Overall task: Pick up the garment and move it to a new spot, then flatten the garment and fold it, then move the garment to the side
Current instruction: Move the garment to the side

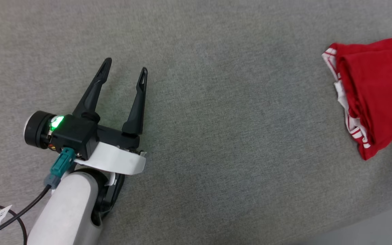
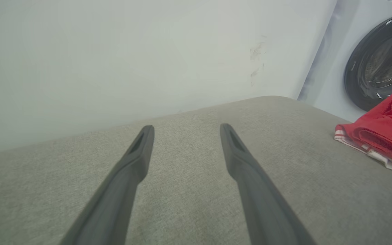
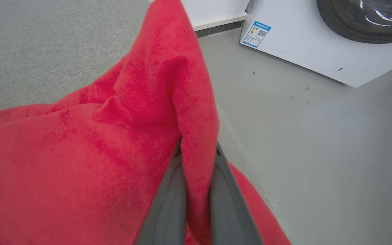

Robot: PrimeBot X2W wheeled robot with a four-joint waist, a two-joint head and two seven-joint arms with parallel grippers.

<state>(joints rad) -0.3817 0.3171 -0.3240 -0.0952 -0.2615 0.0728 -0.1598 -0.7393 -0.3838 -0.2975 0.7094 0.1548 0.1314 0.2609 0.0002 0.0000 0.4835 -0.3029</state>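
Note:
The garment (image 1: pixel 376 92), bright red with white striped trim, lies folded at the right edge of the grey cushioned surface (image 1: pixel 216 102). It also shows at the right of the left wrist view, the garment (image 2: pixel 386 129) rising toward the right. My left gripper (image 1: pixel 125 66) stands open over bare fabric far to the left of it, fingers (image 2: pixel 141 149) spread with nothing between them. In the right wrist view my right gripper (image 3: pixel 196 160) is shut on a fold of the garment (image 3: pixel 80 163), which drapes over both fingers and hides their tips.
A white washing machine (image 3: pixel 305 37) with a dark round door (image 2: pixel 376 61) stands on the grey floor (image 3: pixel 318 153) beyond the cushion's right edge. A pale wall (image 2: pixel 131 58) rises behind the cushion.

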